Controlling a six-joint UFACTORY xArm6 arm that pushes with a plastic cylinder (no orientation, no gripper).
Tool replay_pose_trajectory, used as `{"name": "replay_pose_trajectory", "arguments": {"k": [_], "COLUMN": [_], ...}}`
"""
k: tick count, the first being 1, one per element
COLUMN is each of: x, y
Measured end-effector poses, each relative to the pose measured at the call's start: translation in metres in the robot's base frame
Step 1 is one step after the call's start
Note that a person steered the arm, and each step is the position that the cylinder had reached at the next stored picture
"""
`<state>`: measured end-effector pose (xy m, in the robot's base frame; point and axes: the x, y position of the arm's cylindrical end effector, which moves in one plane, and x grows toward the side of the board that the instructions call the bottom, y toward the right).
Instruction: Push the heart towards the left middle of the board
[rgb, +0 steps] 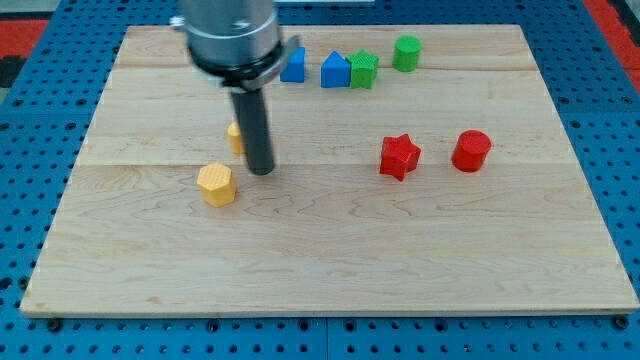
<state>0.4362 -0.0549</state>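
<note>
A yellow block (234, 137), its shape largely hidden behind the rod, lies left of the board's centre; it may be the heart, but I cannot tell. My tip (261, 171) rests on the board just to the right of and below it, touching or nearly touching. A yellow hexagon (215, 184) lies below and to the left of the tip, apart from it.
Along the view's top stand a blue block (294, 65) partly behind the arm, a blue house-shaped block (335, 70), a green star (364, 70) and a green cylinder (406, 53). A red star (399, 156) and a red cylinder (471, 151) lie right of centre.
</note>
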Motion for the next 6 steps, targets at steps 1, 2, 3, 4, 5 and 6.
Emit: {"name": "replay_pose_trajectory", "arguments": {"k": [1,2,3,4,5,6], "x": [-0.023,-0.023,-0.024,-0.036,-0.051,-0.056], "y": [0.026,-0.034,-0.106,-0.141,-0.152,-0.085]}}
